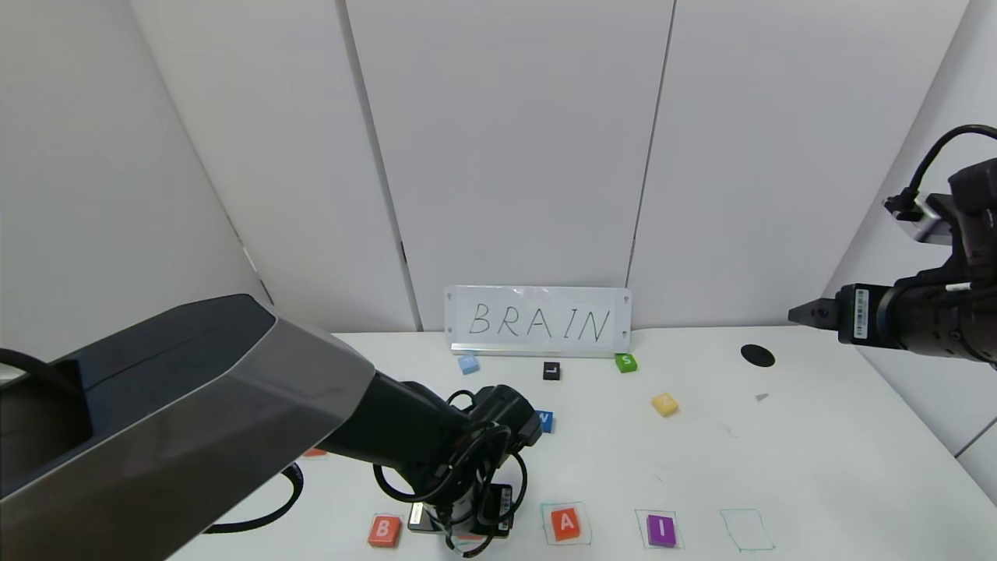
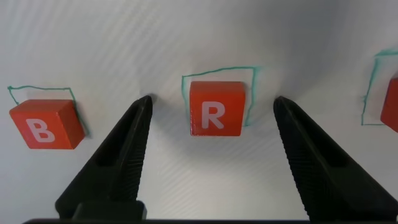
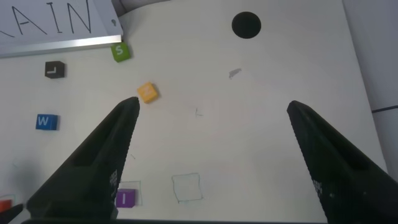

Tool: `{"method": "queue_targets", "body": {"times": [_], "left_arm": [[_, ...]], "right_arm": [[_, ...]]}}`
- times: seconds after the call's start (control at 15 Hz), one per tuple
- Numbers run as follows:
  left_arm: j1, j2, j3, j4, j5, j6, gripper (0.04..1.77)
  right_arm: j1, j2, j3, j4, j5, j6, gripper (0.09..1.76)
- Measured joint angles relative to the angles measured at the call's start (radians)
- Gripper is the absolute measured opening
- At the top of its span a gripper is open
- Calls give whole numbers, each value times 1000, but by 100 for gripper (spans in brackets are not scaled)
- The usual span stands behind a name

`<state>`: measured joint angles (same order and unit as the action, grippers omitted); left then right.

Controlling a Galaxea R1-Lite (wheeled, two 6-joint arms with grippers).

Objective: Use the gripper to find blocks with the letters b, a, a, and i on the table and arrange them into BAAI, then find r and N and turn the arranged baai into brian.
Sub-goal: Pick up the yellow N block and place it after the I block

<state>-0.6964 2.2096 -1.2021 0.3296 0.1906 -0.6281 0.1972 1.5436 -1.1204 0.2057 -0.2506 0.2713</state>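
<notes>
A white table (image 1: pixel 818 460) carries small letter blocks. Along its near edge, at six o'clock, sit an orange-red B block (image 1: pixel 384 531), an orange-red A block (image 1: pixel 565 523) and a purple I block (image 1: pixel 661 530), with an empty green-drawn square (image 1: pixel 746 530) beside the I. An orange-red R block (image 2: pixel 216 108) lies inside another drawn square. Toward twelve o'clock lie a light blue block (image 1: pixel 468 364), black block (image 1: pixel 551 371), green S block (image 1: pixel 625 362), blue W block (image 3: pixel 46 122) and yellow block (image 1: pixel 664 404). A black disc (image 1: pixel 757 355) sits at two o'clock.

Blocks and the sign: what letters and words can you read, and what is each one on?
"BRAIN": white sign at the wall.
"B": orange-red block.
"R": orange-red block, between the open left gripper fingers.
"A": orange-red block.
"I": purple block.
"W": blue block.
"S": green block.
"L": black block.
Yellow block, light-blue block: unreadable.
</notes>
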Motion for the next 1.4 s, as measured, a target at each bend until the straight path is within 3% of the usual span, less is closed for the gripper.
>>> {"method": "queue_targets", "body": {"times": [0.6, 1.4], "left_arm": [[23, -119, 27, 6, 49, 61, 162], [83, -377, 119, 1, 51, 212, 169]], "right_arm": [[-1, 0, -2, 0, 3, 0, 171], [2, 31, 1, 0, 3, 1, 171]]}}
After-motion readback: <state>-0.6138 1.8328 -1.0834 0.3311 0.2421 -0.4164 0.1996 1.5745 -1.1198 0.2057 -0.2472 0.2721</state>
